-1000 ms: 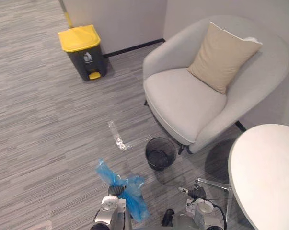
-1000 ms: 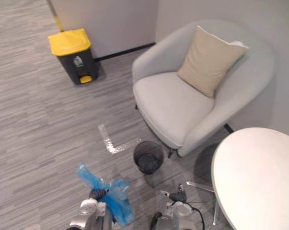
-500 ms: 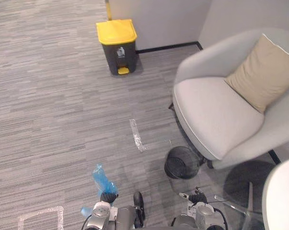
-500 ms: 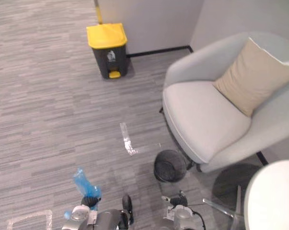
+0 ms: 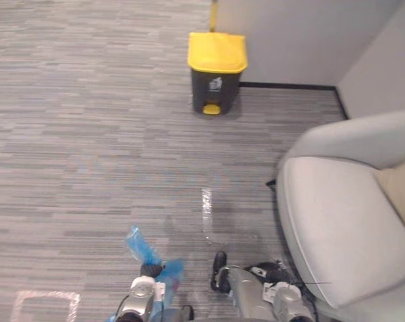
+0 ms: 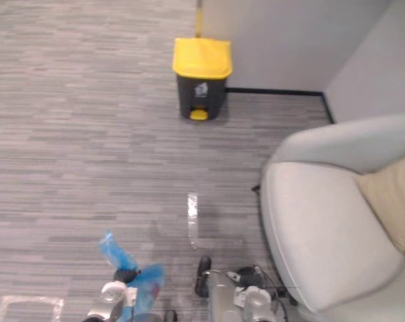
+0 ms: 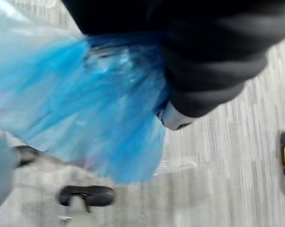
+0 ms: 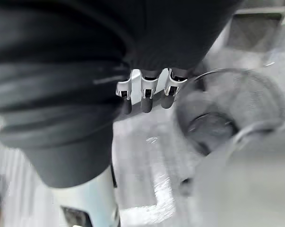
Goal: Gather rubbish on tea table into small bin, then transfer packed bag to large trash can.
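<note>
A blue plastic bag hangs from my left hand low over the grey carpet, its gathered top sticking up past the hand. In the left wrist view the bag bulges below the hand's dark cover, whose fingers are curled round the bag's neck. The large trash can, dark grey with a yellow lid, stands shut by the far wall. My right hand hangs with relaxed fingers, holding nothing, beside the small black mesh bin.
A pale grey armchair with a beige cushion takes up the right side. A strip of tape lies on the carpet ahead, and a taped square at the lower left. Open carpet stretches to the trash can.
The camera has swung left: the yellow-lidded can now sits near the top centre, and the white table and mesh bin have left the eye views. The bag stays in my left hand.
</note>
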Available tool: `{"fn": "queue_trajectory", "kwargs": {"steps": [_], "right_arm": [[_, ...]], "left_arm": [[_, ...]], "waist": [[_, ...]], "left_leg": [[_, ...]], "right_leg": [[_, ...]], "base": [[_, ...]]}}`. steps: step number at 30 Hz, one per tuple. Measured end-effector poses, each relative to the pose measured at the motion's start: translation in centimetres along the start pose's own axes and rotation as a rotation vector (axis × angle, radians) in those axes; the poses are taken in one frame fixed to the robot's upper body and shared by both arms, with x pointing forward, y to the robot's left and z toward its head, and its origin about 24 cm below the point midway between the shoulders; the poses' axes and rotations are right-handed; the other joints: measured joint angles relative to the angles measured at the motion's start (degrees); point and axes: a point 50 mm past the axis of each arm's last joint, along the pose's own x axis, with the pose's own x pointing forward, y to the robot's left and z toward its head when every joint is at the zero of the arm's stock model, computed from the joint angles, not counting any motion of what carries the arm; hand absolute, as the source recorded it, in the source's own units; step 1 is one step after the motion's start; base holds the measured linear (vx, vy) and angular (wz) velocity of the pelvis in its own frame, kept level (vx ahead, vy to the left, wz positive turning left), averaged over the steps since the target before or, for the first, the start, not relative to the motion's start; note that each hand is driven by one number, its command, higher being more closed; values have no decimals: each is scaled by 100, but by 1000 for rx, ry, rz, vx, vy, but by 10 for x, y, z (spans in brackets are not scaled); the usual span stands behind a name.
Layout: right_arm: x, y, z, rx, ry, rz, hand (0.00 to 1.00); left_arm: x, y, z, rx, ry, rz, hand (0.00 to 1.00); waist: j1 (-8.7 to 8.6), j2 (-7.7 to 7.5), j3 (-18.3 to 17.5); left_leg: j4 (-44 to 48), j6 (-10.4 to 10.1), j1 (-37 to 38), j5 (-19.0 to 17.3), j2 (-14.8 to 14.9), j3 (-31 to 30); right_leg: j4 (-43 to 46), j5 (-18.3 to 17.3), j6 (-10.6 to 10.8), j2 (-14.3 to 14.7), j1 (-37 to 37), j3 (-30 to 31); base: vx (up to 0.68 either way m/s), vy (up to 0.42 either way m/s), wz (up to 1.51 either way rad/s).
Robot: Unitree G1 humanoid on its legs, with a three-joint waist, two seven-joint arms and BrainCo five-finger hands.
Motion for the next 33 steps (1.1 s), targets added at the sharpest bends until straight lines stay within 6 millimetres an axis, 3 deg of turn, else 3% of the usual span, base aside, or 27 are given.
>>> {"fn": "queue_trajectory", "kwargs": {"steps": [1,3,5,7,9,10,11,12,14,17,18,19,21,23,25,26,27,28,30,33], "right_arm": [[0,2,0,-6,-2,8,0],[-1,6,5,5,-18,21,0],[-1,6,13,25,-53,18,0],[0,2,18,51,-73,0,0],[-1,-3,15,54,-67,-24,0],[-1,-9,12,55,-65,-41,0],[-4,-6,4,72,-33,-39,0],[-5,-2,1,82,-23,-32,0],[-5,-2,-2,83,-9,-30,0],[-6,-2,-5,55,-3,-24,0],[-7,-2,-5,31,-6,-20,0],[-8,-2,-9,21,3,-17,0],[-9,-1,-11,19,5,-9,0],[-8,-3,-7,23,-8,-15,0],[-7,-2,-5,25,-10,-14,0],[-7,-1,-8,21,4,-11,0],[-7,-1,-11,20,18,-8,0],[-2,-7,-4,14,4,-28,0],[0,-12,-5,9,18,-45,0],[-3,-14,-12,3,39,-48,0]], "left_arm": [[0,-2,4,-1,-18,-4,100],[0,-3,16,-11,-70,-19,100],[0,-2,30,-22,-139,-17,100],[0,-3,38,-28,-167,-16,100],[-1,-9,37,-38,-164,-27,100],[-3,-16,34,-50,-151,-41,100],[-1,-14,32,-41,-140,-38,100],[-1,-12,34,-40,-144,-35,100],[0,-12,35,-35,-147,-35,100],[-4,-8,17,-13,-102,-31,100],[-4,-7,14,0,-91,-31,100],[-4,-7,14,4,-88,-29,100],[-4,-6,11,5,-75,-13,100],[-4,-5,7,2,-49,-14,100],[-3,-6,3,3,-28,-16,100],[-2,-5,2,9,-21,-15,100],[-1,-4,2,12,-13,-13,100],[-1,-9,1,11,-4,-26,100],[0,-11,3,0,-8,-26,100],[-2,-17,5,-16,-14,-36,100]], "waist": [[40,-15,15],[136,-72,44],[216,-102,53],[242,-131,70],[247,-56,32],[254,133,-70],[300,-146,-91],[315,-223,-141],[433,-271,-160],[456,-264,-167],[388,-255,-171],[363,-252,-174],[359,-253,-175],[254,-253,-176],[150,-231,-165],[148,-318,-218],[134,-313,-243],[194,-110,-250],[130,-45,-227],[86,-22,-221]], "left_leg": [[786,105,-268,-73,264,265],[1299,303,-706,-217,585,581],[897,505,-1209,-331,823,786],[-93,454,-1528,-282,842,837],[-1615,455,-1546,413,810,785],[-2357,454,-1568,1439,854,650],[-2093,357,-1598,1258,660,723],[-2110,384,-1582,1051,565,761],[-1903,469,-1489,694,453,1009],[-1898,550,-767,108,228,1320],[-1904,579,-558,-47,169,1320],[-1921,579,-436,-129,160,1311],[-2158,568,-95,-281,115,1266],[-2398,504,226,-340,100,1123],[-2674,382,583,-352,123,1020],[-2817,223,768,-381,83,949],[-2864,95,877,-433,82,839],[-3068,64,944,-273,223,625],[-3121,-9,1095,116,253,426],[-1435,-274,734,474,572,410]], "right_leg": [[-156,-52,-24,73,333,56],[-279,-67,-46,75,767,191],[-405,-74,-34,-50,1086,335],[-460,-219,216,-249,1317,391],[-451,-456,599,-332,1540,462],[-436,-650,865,-254,1597,538],[-448,-810,1002,-513,1641,678],[-417,-805,1007,-619,1587,745],[-19,-802,1030,-875,1496,949],[2063,-534,1343,-1368,851,1293],[3068,-417,1325,-1443,415,1447],[3600,-525,1301,-1430,100,1456],[3936,-780,1172,-1316,-603,1243],[3496,-946,1071,-1160,-992,954],[2410,-863,919,-972,-1182,641],[1470,-436,848,-854,-1208,595],[1380,-186,473,-794,-1132,556],[1341,-232,405,-691,-1001,390],[1366,-458,302,-713,-746,211],[830,-533,300,-627,186,-60]], "base": [[763,-61,-17],[458,-4,-29],[391,63,-36],[372,141,-31],[382,226,-27],[375,308,-20],[370,294,-21],[409,305,-19],[364,268,-39],[276,232,-47],[296,169,7],[368,95,21],[398,6,13],[337,-83,28],[436,-167,47],[496,-188,40],[530,-152,25],[591,-184,27],[559,-196,44],[342,-117,49]]}}
